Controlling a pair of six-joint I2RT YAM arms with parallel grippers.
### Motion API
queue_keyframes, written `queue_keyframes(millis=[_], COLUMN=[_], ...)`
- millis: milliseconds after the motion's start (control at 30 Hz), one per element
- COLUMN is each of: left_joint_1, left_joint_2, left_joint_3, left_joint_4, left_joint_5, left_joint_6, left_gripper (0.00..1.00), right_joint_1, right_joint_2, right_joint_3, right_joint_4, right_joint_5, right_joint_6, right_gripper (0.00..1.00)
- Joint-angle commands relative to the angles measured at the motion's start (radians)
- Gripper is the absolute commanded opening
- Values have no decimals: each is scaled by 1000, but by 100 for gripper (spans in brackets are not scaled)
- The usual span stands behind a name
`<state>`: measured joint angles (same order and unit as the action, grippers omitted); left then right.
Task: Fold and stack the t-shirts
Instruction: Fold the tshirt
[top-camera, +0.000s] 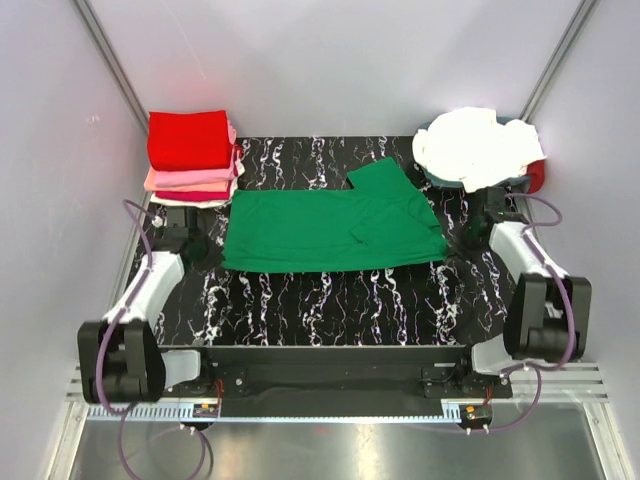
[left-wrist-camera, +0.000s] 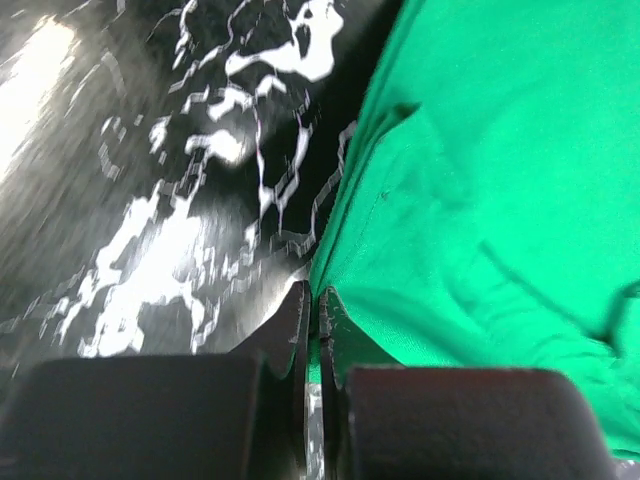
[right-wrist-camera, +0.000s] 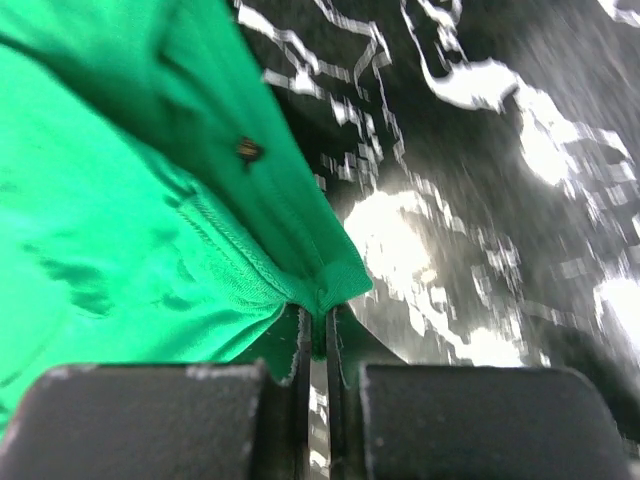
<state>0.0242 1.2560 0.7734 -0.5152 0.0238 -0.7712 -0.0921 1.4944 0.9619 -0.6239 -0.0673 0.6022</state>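
Evidently my left gripper (left-wrist-camera: 314, 292) was pinched together on an edge of the green t-shirt (left-wrist-camera: 480, 200), with the cloth spreading ahead and to the right of my fingertips. My right gripper (right-wrist-camera: 317, 312) was clamped on a corner of the shirt, with the cloth running ahead and to the left over the black veined mat (right-wrist-camera: 480, 150).

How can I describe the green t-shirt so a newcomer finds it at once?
Look at the black white-veined mat. The green t-shirt lies spread across its middle, between a folded red and pink stack at far left and a white heap at far right. It alone is green.
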Motion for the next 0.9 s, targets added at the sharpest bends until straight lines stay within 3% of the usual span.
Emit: queue_keyframes(millis=[0,300,367,400,467,500,533,600,667,700,800,867], left_joint_1=[14,16,16,14,14,14,14,14,14,14,14,0], left_joint_2=[-154,-473,-518,-567,-636,-706,-739,-805,-804,-790,-698,-652], left_joint_3=[-42,-100,-95,-94,-97,-94,-89,-50,-2,10,75,134], left_joint_4=[-133,-390,-483,-520,-612,-640,-672,-701,-681,-645,-594,-580], left_joint_5=[17,59,62,70,90,112,132,146,159,177,174,119], left_joint_6=[-19,-34,-28,-28,-30,-25,-14,21,62,117,238,268], left_gripper=[0,0,6,20,29,35,56,68,94,99,99,99], right_joint_1=[-5,-5,-5,-5,-5,-5,-5,-5,-5,-5,-5,-5], right_joint_2=[-124,-362,-445,-477,-578,-618,-697,-779,-878,-893,-802,-601], right_joint_3=[-35,-166,-202,-216,-259,-265,-265,-232,-203,-174,-106,-45], right_joint_4=[-114,-266,-304,-316,-358,-379,-428,-473,-461,-433,-285,-193], right_joint_5=[63,51,15,-26,-78,-107,-115,-86,-75,-78,-108,-173], right_joint_6=[56,143,184,205,223,238,240,257,254,243,159,67], right_gripper=[0,0,0,9,26,43,54,87,94,99,100,100])
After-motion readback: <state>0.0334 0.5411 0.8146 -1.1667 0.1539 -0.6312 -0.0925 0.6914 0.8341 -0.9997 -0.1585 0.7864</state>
